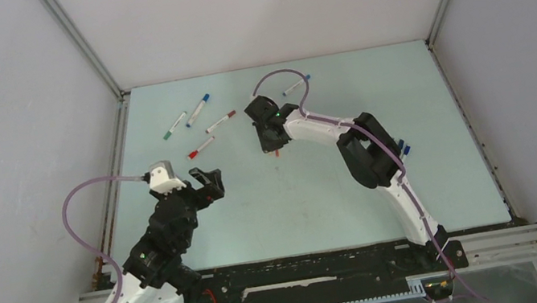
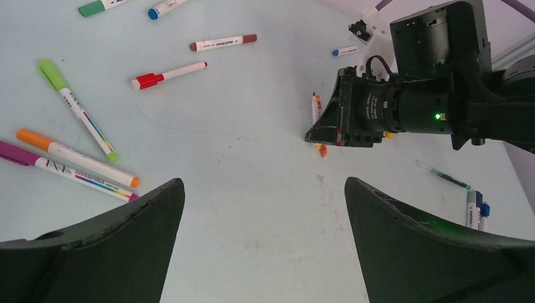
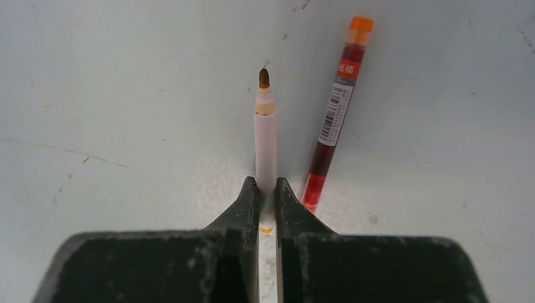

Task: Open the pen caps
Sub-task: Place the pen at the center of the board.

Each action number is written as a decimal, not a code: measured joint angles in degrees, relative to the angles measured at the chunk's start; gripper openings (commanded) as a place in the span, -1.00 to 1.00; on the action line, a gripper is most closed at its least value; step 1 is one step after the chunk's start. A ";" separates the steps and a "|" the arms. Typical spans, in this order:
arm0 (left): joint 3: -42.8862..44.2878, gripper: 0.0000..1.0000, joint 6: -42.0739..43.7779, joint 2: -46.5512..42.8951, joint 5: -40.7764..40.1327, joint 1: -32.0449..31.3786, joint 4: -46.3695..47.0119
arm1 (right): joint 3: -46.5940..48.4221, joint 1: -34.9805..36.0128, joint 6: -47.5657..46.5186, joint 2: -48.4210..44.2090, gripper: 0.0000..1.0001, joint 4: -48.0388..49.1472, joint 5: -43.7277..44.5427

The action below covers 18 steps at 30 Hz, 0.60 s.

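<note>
We see the right gripper point(image 3: 266, 186) pinching a slim white plastic pen barrel point(image 3: 265, 136) between its narrow black fingers. The barrel's brown felt tip point(image 3: 264, 78) is bare and points away from the wrist. Just to its right a clear red tube with an orange end point(image 3: 333, 113) lies on the pale blue-green table point(image 3: 126, 95). We cannot tell whether tube and finger touch.

The left gripper point(image 2: 264, 183) hovers above the table, well apart from the right one, its fingers spread wide and holding nothing. To its left the caps sit on their pens: a stubby red plastic cap point(image 2: 147, 80), a lime-green cap point(image 2: 52, 73), an orange cap point(image 2: 31, 138) and a magenta cap point(image 2: 16, 153).
</note>
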 measured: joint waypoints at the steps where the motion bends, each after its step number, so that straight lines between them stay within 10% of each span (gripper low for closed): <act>1: -0.17 0.98 -0.09 -0.15 0.00 0.00 0.04 | 0.02 0.00 0.00 0.13 -0.80 -0.02 0.48; 18: -1.57 0.98 -1.75 -1.42 0.35 0.00 0.09 | 0.44 0.11 -0.15 0.42 -0.42 -0.04 2.58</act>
